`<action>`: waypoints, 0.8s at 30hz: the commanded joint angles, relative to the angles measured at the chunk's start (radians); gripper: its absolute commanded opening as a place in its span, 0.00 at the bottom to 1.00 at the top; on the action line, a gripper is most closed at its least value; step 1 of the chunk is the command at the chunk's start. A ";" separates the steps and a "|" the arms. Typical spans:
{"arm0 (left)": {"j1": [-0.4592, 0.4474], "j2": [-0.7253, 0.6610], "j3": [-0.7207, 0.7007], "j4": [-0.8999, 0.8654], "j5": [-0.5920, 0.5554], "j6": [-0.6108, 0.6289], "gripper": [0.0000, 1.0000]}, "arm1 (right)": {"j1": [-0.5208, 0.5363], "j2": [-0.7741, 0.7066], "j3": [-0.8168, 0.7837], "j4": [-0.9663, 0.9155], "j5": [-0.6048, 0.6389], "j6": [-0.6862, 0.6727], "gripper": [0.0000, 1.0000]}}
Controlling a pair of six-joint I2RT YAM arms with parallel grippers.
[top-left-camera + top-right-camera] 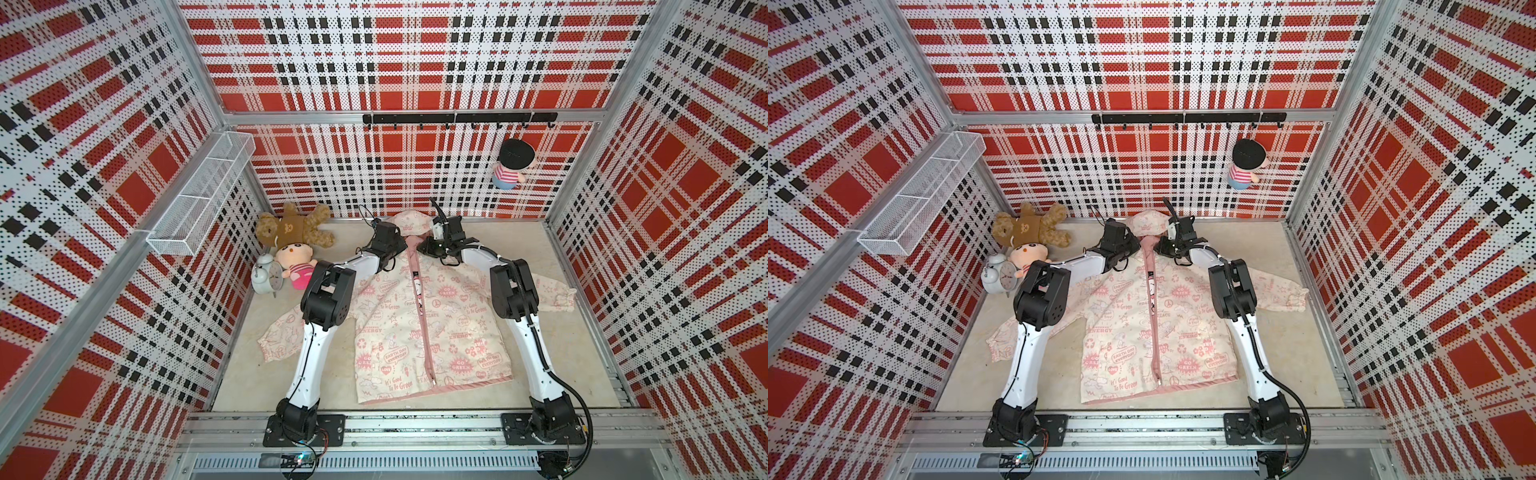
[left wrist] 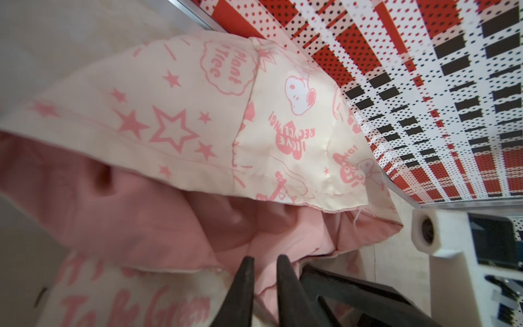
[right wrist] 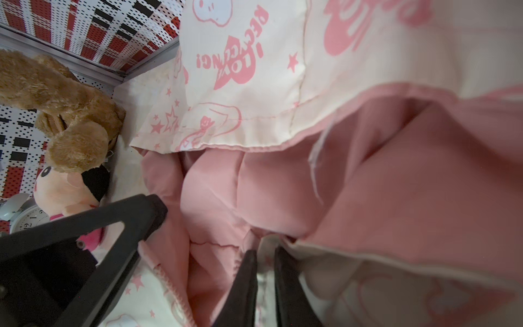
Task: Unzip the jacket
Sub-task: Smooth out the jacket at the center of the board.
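The cream jacket [image 1: 415, 324] with pink prints lies flat on the table in both top views [image 1: 1142, 328], its hood [image 1: 409, 220] toward the back wall. Its pink zipper [image 1: 424, 328] runs down the front; at the collar the two edges stand apart and show pink lining. My left gripper [image 2: 264, 259] is closing on a fold of pink collar fabric left of the zipper's top [image 1: 402, 246]. My right gripper [image 3: 266, 252] is shut on the cream collar edge right of it [image 1: 424, 248]. The fingertips are hidden under the wrists in the top views.
A brown teddy bear [image 1: 291, 228], a pink doll [image 1: 296, 264] and a white alarm clock [image 1: 266, 277] lie at the back left. A wire basket [image 1: 199, 199] hangs on the left wall. A hook rail [image 1: 457, 118] and a hanging doll [image 1: 511, 166] are on the back wall.
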 commanded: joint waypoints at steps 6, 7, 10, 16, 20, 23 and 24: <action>-0.029 0.091 0.034 0.028 0.010 -0.067 0.17 | 0.003 0.048 -0.019 0.004 0.046 0.035 0.16; -0.031 0.092 0.026 0.044 0.006 -0.079 0.17 | 0.003 0.045 -0.027 0.007 0.046 0.036 0.16; -0.039 0.086 -0.002 0.102 -0.020 -0.118 0.16 | 0.002 0.042 -0.036 0.013 0.039 0.038 0.17; -0.055 -0.013 -0.095 0.251 -0.096 -0.118 0.15 | 0.002 -0.001 -0.072 0.034 0.004 0.003 0.19; -0.065 -0.146 -0.182 0.313 -0.174 -0.025 0.17 | -0.011 -0.075 -0.137 0.070 -0.023 -0.015 0.22; -0.071 -0.229 -0.222 0.339 -0.210 0.058 0.21 | -0.025 -0.133 -0.175 0.074 -0.030 -0.018 0.23; -0.072 -0.249 -0.229 0.342 -0.217 0.084 0.23 | -0.028 -0.151 -0.186 0.073 -0.033 -0.035 0.23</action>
